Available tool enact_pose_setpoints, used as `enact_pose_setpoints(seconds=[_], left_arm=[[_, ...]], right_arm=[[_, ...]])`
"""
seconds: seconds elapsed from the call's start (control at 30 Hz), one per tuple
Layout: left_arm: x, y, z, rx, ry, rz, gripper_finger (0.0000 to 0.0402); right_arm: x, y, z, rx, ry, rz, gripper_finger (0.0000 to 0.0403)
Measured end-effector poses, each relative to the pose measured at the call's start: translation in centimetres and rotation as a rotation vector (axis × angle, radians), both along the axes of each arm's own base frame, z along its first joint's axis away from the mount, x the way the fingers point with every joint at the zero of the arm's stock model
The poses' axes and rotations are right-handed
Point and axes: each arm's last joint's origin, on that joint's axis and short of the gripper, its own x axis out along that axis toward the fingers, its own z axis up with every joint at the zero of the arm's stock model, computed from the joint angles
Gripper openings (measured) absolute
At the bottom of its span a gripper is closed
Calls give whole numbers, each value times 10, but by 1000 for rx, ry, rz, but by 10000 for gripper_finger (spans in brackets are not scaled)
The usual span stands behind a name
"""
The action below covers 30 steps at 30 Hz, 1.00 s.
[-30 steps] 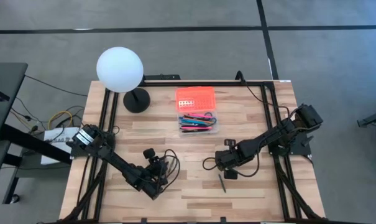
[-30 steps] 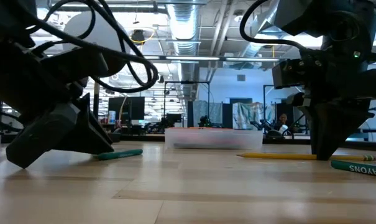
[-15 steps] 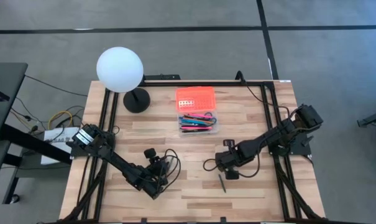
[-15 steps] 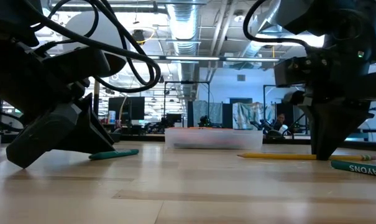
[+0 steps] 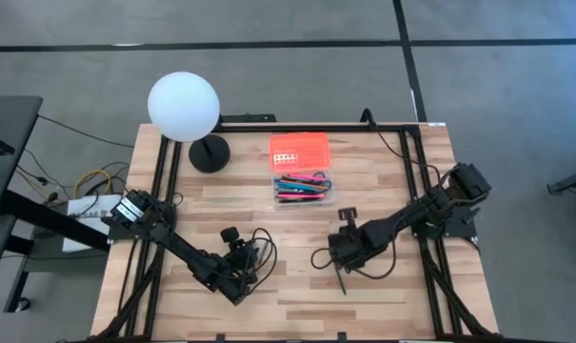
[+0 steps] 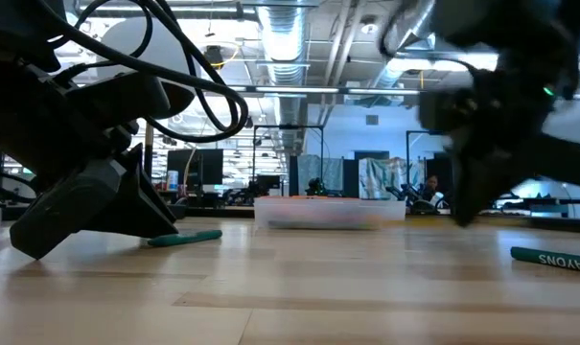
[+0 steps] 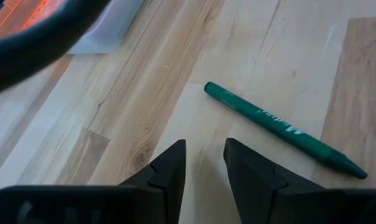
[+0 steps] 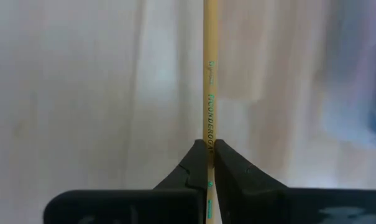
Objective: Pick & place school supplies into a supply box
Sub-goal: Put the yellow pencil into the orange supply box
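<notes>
Wooden table: one yellow pencil gripped, two green markers loose.

Even, diffuse overhead light fills the high view, with soft, short shadows beneath the globe lamp and both arms on the wooden table. In the low view, ceiling strip lights glow behind the scene, leaving the near arms as dark silhouettes; the right arm is smeared by motion blur. The left wrist view is bright and sharp on the green marker. The right wrist view shows the yellow pencil sharp against a streaked, blurred tabletop.
</notes>
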Motion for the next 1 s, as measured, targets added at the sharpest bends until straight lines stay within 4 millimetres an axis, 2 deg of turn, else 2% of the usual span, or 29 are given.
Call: enact_pose_setpoints(seconds=[0.13, 0.23, 0.3, 0.43, 0.57, 0.7, 0.83, 1.0], left_arm=[[0, 0, 0, 1, 2, 0, 112], [0, 0, 0, 2, 2, 0, 112], [0, 0, 0, 3, 2, 0, 112], [0, 0, 0, 3, 3, 0, 112], [-1, 0, 0, 6, 6, 0, 112], [-1, 1, 0, 10, 12, 0, 112], [-1, 1, 0, 14, 13, 0, 112], [-1, 1, 0, 29, 15, -5, 112]], right_arm=[[4, -6, 10, -108, 2, -11, 0], [14, -17, 18, -221, -54, -19, 0], [23, -28, 24, -280, -78, -35, 0], [45, -60, 32, -290, -142, -79, 0], [62, -95, 37, -231, -206, -117, 0], [69, -122, 38, -140, -257, -173, 0], [69, -140, 38, -76, -261, -213, 6], [68, -150, 37, 6, -268, -243, 18]])
